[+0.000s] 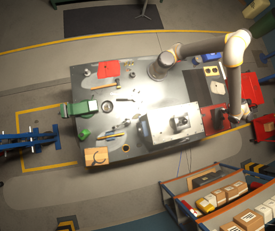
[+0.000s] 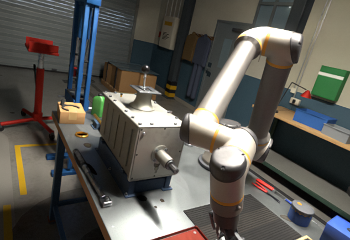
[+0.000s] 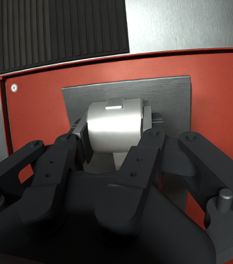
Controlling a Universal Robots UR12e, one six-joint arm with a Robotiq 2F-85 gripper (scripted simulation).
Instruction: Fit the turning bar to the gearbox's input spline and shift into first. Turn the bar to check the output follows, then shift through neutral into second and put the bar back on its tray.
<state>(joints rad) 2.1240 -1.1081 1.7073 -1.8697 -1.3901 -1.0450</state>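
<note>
The turning bar (image 3: 114,124) is mostly hidden under my gripper (image 3: 114,130); only its bright metal cylindrical end shows. I grip that end while it rests on the grey plate of the red tray (image 1: 214,118) at the bench's right end. From the second side camera my gripper (image 2: 226,233) reaches down at the bottom edge, over the tray's corner. The grey gearbox (image 1: 172,124) stands left of the tray, with its input spline (image 2: 166,161) pointing toward the tray. Its shift lever with a black knob (image 2: 145,68) stands upright on top.
A black ribbed mat (image 1: 196,87) lies behind the tray, next to the arm's base (image 1: 158,70). Hand tools, a green vise (image 1: 80,108) and a wooden block (image 1: 96,156) lie on the bench's left half. A long steel bar (image 2: 91,177) lies along the front edge.
</note>
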